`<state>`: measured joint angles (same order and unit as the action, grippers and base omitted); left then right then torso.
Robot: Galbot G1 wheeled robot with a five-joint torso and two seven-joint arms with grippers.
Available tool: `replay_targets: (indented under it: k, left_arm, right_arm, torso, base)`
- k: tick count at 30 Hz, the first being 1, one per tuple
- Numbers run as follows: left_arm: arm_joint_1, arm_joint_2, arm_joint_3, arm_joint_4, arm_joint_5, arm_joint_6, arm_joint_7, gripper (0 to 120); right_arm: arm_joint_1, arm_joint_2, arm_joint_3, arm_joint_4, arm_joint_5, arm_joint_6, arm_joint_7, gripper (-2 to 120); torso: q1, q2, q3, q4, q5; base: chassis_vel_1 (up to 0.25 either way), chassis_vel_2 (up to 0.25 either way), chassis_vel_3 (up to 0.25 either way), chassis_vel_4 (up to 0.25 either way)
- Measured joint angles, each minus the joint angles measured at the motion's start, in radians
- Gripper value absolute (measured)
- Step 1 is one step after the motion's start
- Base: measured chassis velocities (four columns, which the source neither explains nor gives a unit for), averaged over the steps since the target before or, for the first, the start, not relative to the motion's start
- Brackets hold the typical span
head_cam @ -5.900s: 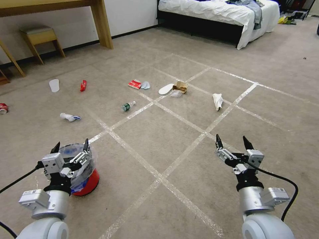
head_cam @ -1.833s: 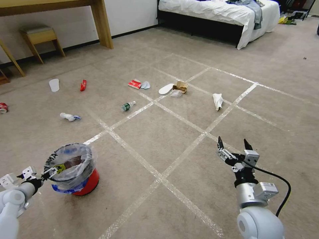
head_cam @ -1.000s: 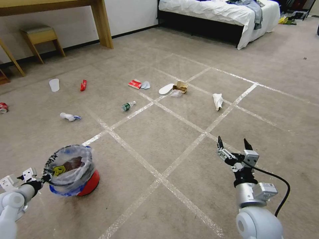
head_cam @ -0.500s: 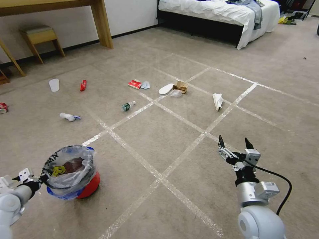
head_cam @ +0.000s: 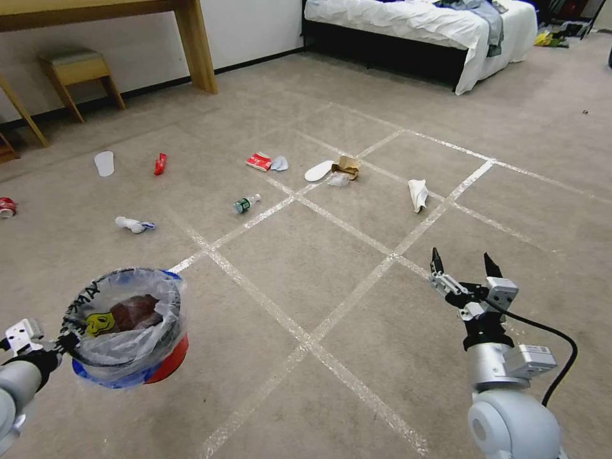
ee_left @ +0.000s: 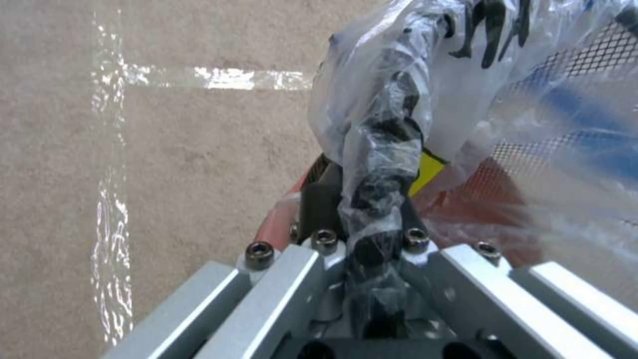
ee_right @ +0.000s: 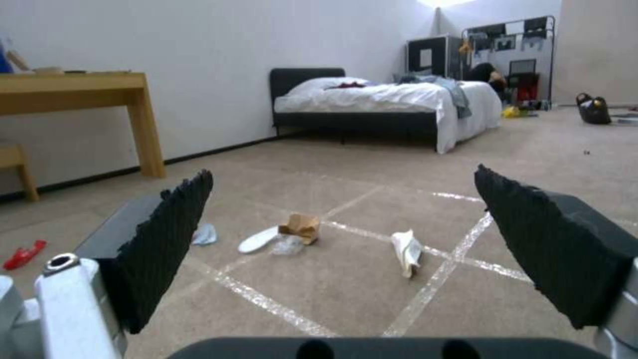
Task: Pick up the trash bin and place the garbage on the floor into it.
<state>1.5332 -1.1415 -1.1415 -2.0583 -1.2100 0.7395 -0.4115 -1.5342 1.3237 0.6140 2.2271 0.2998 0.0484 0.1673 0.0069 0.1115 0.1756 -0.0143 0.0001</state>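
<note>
head view: the left gripper point(head_cam: 64, 339) has lifted the trash bin point(head_cam: 127, 325) by its rim, clear of the floor point(head_cam: 306, 268). left wrist view: fingers clamp the bagged rim. right wrist view: the right gripper point(ee_right: 346, 249) hangs spread, garbage point(ee_right: 406, 252) beyond it.

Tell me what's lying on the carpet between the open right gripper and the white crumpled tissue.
Nothing: in the head view, just bare beige carpet crossed by tape lines separates the right gripper from the tissue.
</note>
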Motion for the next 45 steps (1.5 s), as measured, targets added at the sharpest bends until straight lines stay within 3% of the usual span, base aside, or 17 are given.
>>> replay_targets:
  k: [7, 29, 45]
  left_arm:
    - [-0.006, -0.032, 0.005, 0.015, 0.014, 0.000, 0.000, 0]
    - [-0.027, -0.028, 0.000, 0.056, 0.029, -0.003, 0.001, 0]
    - [-0.034, -0.033, -0.006, 0.074, 0.032, -0.004, 0.004, 0]
  right_arm:
    - [-0.016, -0.008, 0.000, -0.002, -0.010, 0.019, -0.007, 100]
    - [0.032, -0.008, -0.009, -0.059, 0.035, 0.019, -0.053, 100]
    - [0.049, -0.008, -0.023, -0.075, 0.036, 0.017, -0.060, 100]
  torso:
    - [0.000, 0.000, 0.000, 0.0001, -0.0001]
    - [0.000, 0.000, 0.000, 0.0002, -0.0002]
    - [0.000, 0.000, 0.000, 0.0001, -0.0003]
  base:
    - [0.000, 0.000, 0.000, 0.000]
    - [0.000, 0.000, 0.000, 0.000]
    - [-0.124, 0.125, 0.123, -0.130]
